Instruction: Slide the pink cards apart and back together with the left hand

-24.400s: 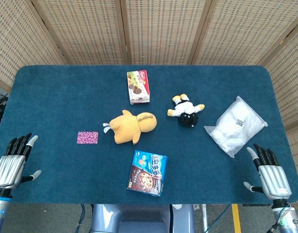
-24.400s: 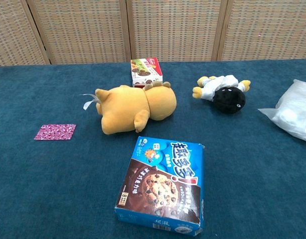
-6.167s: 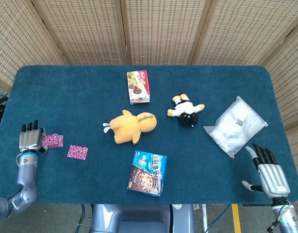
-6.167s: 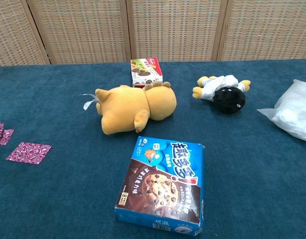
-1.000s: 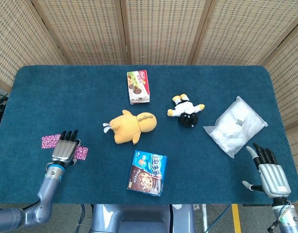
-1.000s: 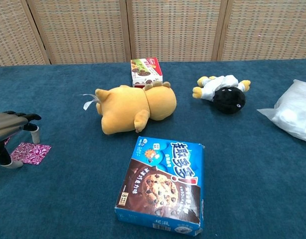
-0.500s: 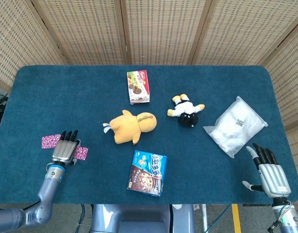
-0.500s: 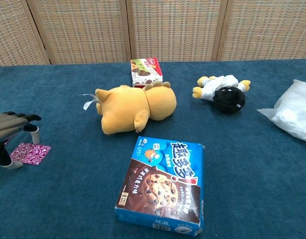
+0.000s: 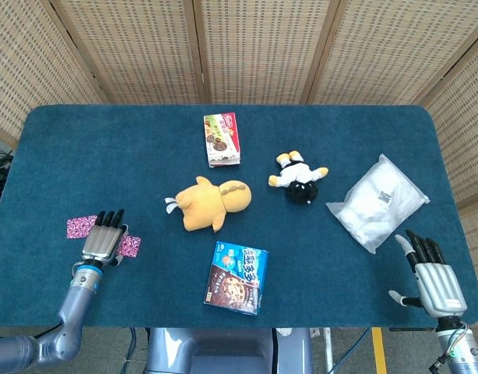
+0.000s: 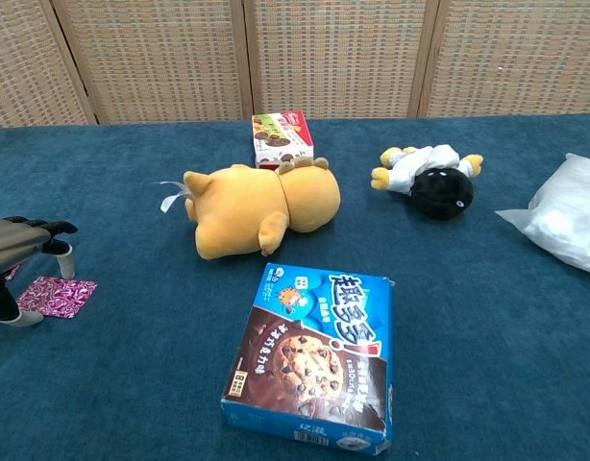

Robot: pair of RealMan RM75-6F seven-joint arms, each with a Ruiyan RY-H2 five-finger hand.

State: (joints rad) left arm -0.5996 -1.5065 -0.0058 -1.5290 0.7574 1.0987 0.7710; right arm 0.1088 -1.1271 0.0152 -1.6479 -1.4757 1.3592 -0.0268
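A blue tabletop (image 9: 363, 132) is backed by wicker screens. Two pink cards (image 9: 80, 227) lie apart at its near-left, the nearer one (image 10: 57, 295) partly covered by the spread left robot hand (image 9: 103, 242). Rejoining is judged underway; a slide toward the far card is called for.

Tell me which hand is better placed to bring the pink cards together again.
The left hand: it rests between the two pink cards. The right hand hovers at the table's near right edge, nearer me than the white bag.
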